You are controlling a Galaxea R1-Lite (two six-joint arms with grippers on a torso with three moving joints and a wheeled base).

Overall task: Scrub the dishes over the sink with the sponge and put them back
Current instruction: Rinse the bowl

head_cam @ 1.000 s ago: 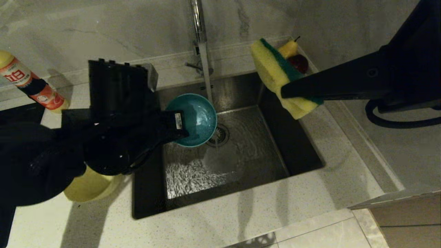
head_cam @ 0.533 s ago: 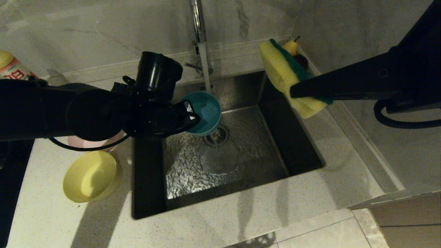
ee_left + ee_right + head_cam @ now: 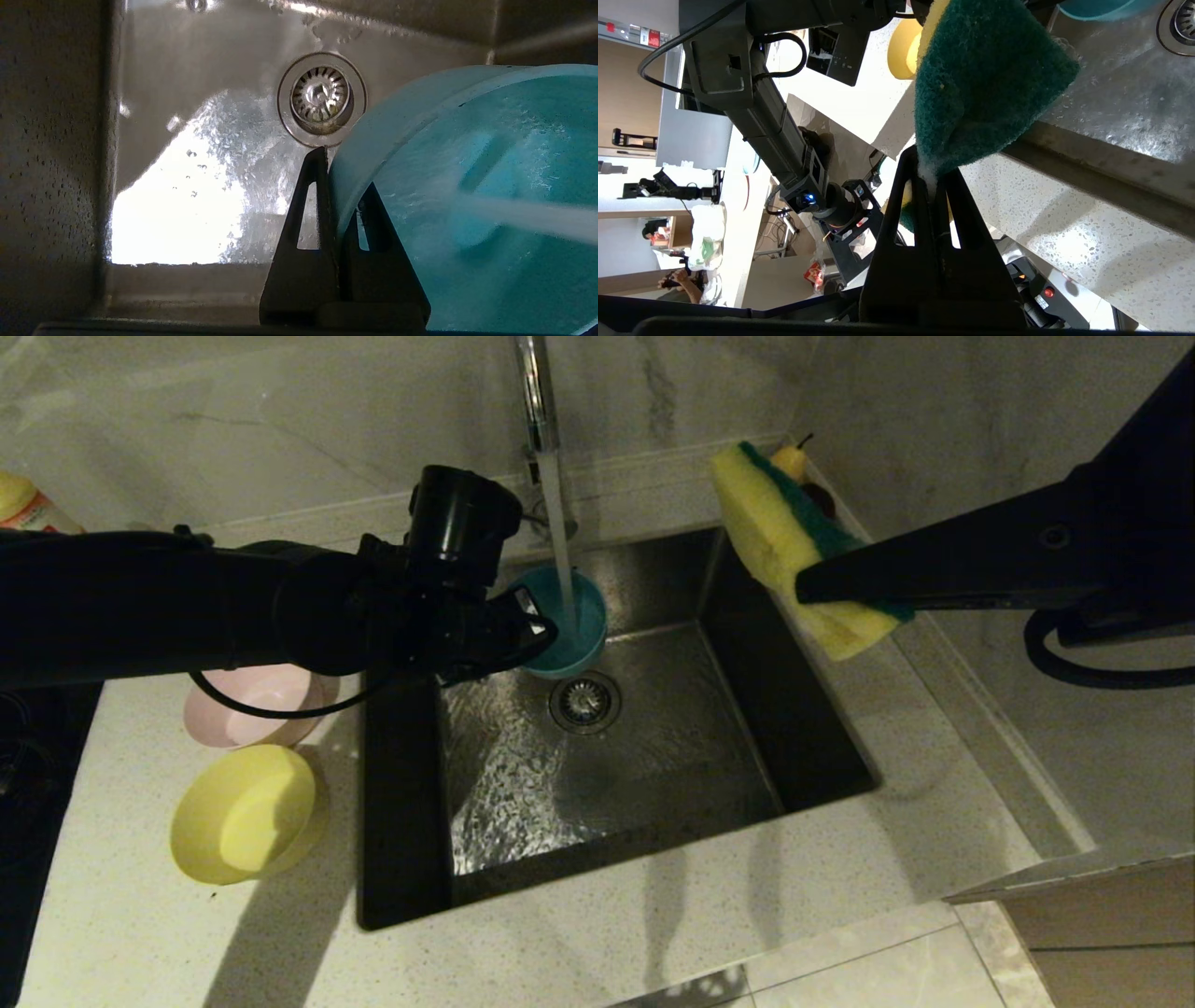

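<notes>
Dishes are the matter here, and the blue bowl (image 3: 566, 633) is the one in work: the left gripper (image 3: 541, 637) is clenching its rim, one finger inside and one outside, and is holding it over the sink (image 3: 653, 784), near the back wall and just beyond the drain strainer (image 3: 584, 702). Water from the tap (image 3: 534, 392) is falling into the bowl's hollow. The right gripper (image 3: 805, 588) is pinching the sponge (image 3: 789, 546) at its lower end and is hanging it above the sink's right edge, well apart from the bowl. The pink bowl (image 3: 247, 705) and the yellow bowl (image 3: 245, 814) are waiting on the counter (image 3: 653, 933) to the left. To do this rinsing well, I think the bowl should be sitting a little tilted under the stream, so the water is washing all the inner wall and running out into the basin, not over the counter. The pinch on the wet rim looks thin, so slow wrist motion seems wise.
</notes>
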